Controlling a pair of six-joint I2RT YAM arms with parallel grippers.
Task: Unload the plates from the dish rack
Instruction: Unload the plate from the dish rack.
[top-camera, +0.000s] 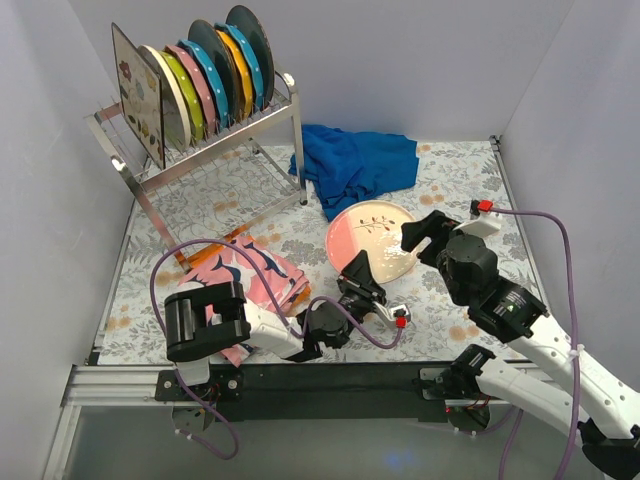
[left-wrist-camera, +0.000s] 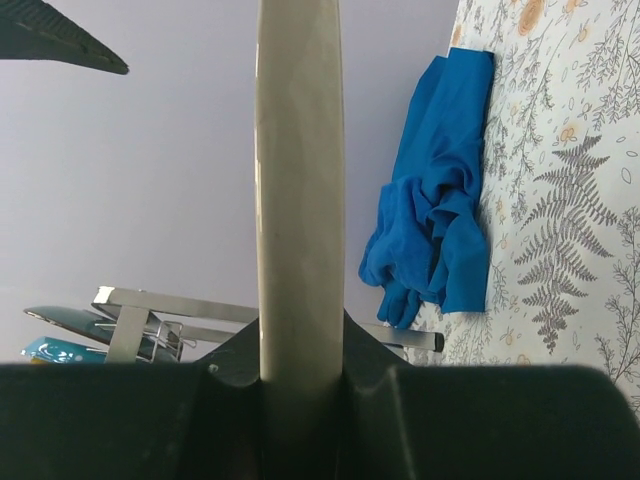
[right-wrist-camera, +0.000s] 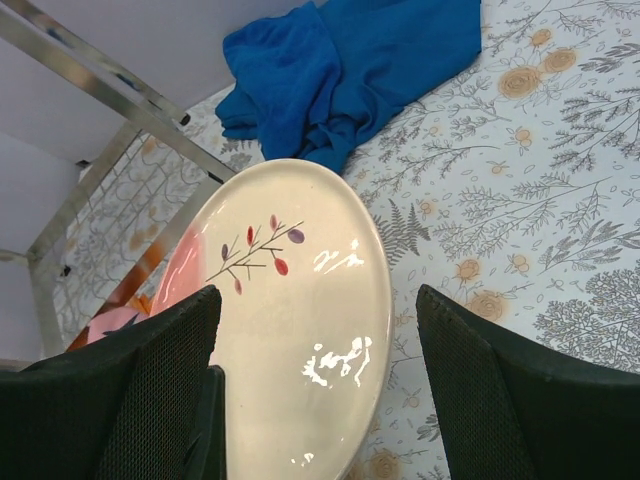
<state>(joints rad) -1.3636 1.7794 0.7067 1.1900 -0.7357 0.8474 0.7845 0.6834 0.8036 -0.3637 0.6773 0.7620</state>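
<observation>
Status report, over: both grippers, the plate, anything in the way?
Left gripper shut on cream-pink plate rim. Right gripper open at its right edge. More plates in dish rack. Blue cloth close behind.

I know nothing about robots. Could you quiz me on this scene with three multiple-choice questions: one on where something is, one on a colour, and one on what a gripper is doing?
1. Where is the blue cloth?
A. On the table, just right of the dish rack
B. Hanging from the rack's prongs
C. Under the left arm

2. What colour is the plate that is off the rack?
A. Orange
B. Cream and pink
C. Dark teal

3. What is the left gripper doing?
A. It is wide open above the rack
B. It is out of sight
C. It is shut on that plate's rim

Answers:
1 A: the top view shows the cloth crumpled on the table beside the rack's right leg.
2 B: the right wrist view shows a cream face with a pink side.
3 C: the left wrist view shows the rim pinched in the gripper.
</observation>
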